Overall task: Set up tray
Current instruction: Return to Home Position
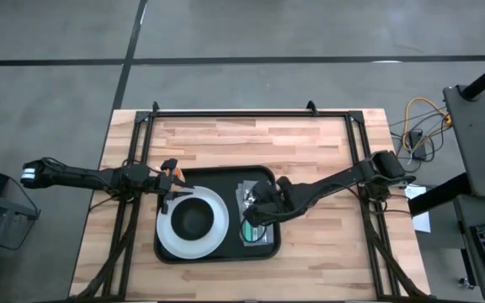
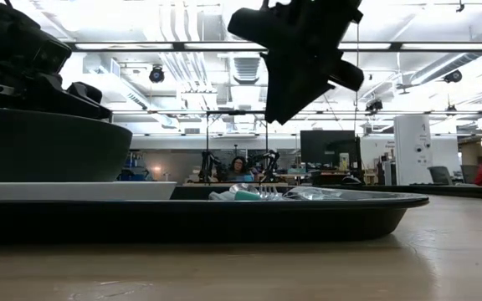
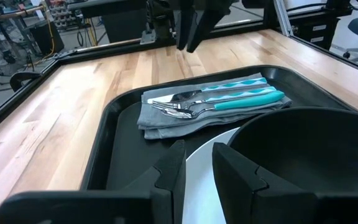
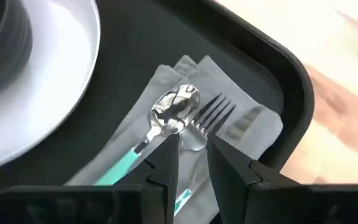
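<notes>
The black tray (image 1: 226, 175) lies mid-table. On its left half sits a white plate (image 1: 168, 240) with a black bowl (image 1: 194, 219) on it. On its right half a folded grey cloth (image 4: 241, 124) carries a teal-handled spoon (image 4: 176, 109) and fork (image 4: 213, 115). My left gripper (image 3: 197, 165) hovers at the plate's far-left rim (image 3: 210, 149), slightly open, with the bowl (image 3: 303, 149) beside it. My right gripper (image 4: 192, 155) hangs above the cutlery heads, slightly open. The low view shows it (image 2: 279, 113) well clear of the tray (image 2: 308, 217).
Bare wooden tabletop surrounds the tray on all sides, widest to the right. A black metal frame runs along the table's far edge and both sides. Cables and equipment stand off the table to the right.
</notes>
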{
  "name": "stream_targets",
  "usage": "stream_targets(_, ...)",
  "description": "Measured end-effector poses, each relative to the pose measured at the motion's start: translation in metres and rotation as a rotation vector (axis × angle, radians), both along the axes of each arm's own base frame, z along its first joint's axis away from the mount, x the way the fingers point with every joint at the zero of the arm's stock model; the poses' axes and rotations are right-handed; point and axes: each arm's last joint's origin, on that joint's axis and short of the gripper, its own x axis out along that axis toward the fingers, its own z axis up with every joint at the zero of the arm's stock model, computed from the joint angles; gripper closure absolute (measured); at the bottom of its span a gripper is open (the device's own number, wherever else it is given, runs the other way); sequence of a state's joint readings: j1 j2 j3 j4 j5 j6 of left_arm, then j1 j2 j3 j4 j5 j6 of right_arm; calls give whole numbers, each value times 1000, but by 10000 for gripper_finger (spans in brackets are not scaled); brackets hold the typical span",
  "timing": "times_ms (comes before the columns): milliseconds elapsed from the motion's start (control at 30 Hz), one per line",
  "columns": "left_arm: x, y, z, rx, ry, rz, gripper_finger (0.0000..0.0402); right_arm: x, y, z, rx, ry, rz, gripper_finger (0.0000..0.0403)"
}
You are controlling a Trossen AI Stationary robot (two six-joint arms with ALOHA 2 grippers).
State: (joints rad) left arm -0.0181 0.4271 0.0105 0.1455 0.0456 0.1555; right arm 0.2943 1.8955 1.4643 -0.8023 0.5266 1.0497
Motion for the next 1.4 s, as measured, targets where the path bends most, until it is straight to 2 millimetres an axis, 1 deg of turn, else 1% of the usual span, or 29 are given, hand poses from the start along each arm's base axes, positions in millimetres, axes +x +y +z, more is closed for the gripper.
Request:
stream_targets(200,0,0,0,0,-1,0,340,0,0,0,-101,94,193,325)
stream_targets(267,0,0,0,0,0,-1,340,1,0,0,-182,113,238,322)
stream_targets(500,0,0,0,0,0,0,340,-4,0,-3,-486,188,285,317)
stream_targets(633,0,0,0,0,-1,0,340,-13,-6,-10,-686,234,233,323)
stream_targets(800,0,0,0,0,0,0,340,-30,-21,-29,-944,243,66,332)
stream_targets(900,0,0,0,0,0,0,340,-41,-31,-35,-1022,211,-17,334)
stream_targets(967,0,0,0,0,-1,0,340,-48,-36,-34,-1038,205,-41,335)
stream_targets(1033,0,0,0,0,-1,0,340,-58,-44,-32,-1049,207,-62,335)
stream_targets(1100,0,0,0,0,0,0,340,-71,-53,-27,-1036,163,-116,335)
stream_targets(1267,0,0,-1,0,8,0,340,-117,-75,-15,-992,13,-268,335)
stream_targets(1400,0,0,-1,0,7,0,340,-155,-84,-8,-945,-98,-344,335)
